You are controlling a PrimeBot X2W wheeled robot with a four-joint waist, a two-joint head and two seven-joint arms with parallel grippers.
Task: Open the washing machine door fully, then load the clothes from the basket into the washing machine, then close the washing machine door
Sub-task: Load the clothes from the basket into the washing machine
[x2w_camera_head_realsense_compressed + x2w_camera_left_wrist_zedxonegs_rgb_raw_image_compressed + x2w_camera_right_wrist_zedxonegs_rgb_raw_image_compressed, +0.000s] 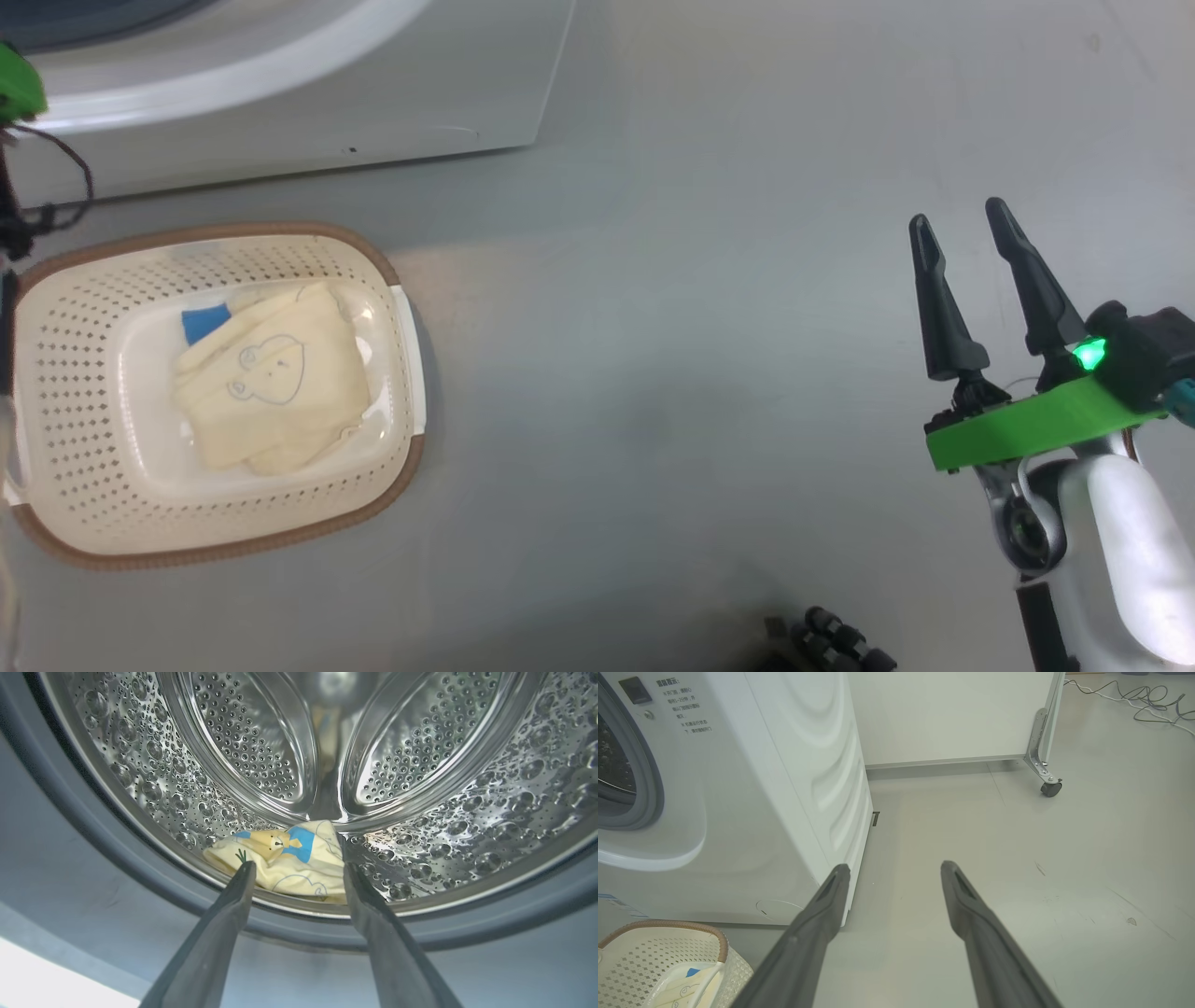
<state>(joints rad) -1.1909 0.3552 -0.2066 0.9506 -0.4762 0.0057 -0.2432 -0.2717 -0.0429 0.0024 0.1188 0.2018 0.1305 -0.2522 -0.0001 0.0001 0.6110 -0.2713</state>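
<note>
Left gripper (pixel 297 868) released, jaws apart at drum (pixel 467 826) mouth; bear garment (pixel 303 870) lies inside. Right gripper (pixel 959 217) released, above floor (pixel 700 373). 1 outline garment (pixel 280 392) in basket (pixel 84 280).

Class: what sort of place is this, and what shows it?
Probably a laundry corner in a lab or workshop: a big white front-loading washing machine, a cream perforated plastic basket with brown rim, and a white wheeled panel on bare grey floor.
</note>
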